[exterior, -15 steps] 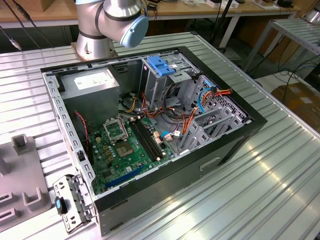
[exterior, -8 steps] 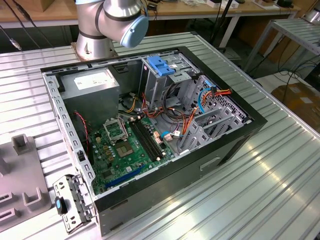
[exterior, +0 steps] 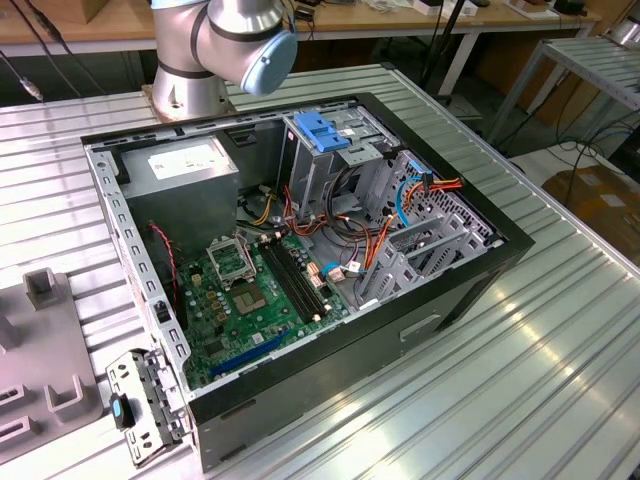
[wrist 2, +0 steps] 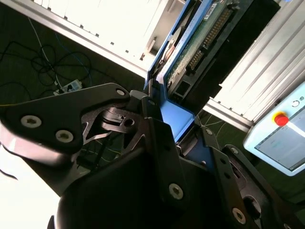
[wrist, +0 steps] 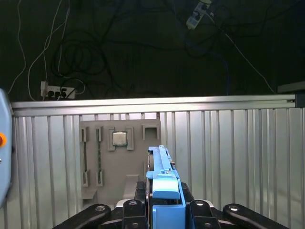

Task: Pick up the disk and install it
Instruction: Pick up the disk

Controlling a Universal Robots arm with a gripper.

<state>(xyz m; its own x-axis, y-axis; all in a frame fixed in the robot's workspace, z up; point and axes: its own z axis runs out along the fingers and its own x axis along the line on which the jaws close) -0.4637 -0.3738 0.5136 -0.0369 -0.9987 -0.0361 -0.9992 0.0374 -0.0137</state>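
The gripper [wrist: 164, 193] was clamped on the disk [wrist: 161, 164], held edge-on in the first wrist view, its blue carrier edge standing clear with the ribbed table [wrist: 228, 157] behind. In the exterior view's centre, the computer case [exterior: 470, 290] lay open.

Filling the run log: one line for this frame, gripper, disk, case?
gripper: shut on the disk | disk: held edge-on between the fingers, blue carrier showing | computer case: open, disk not in it
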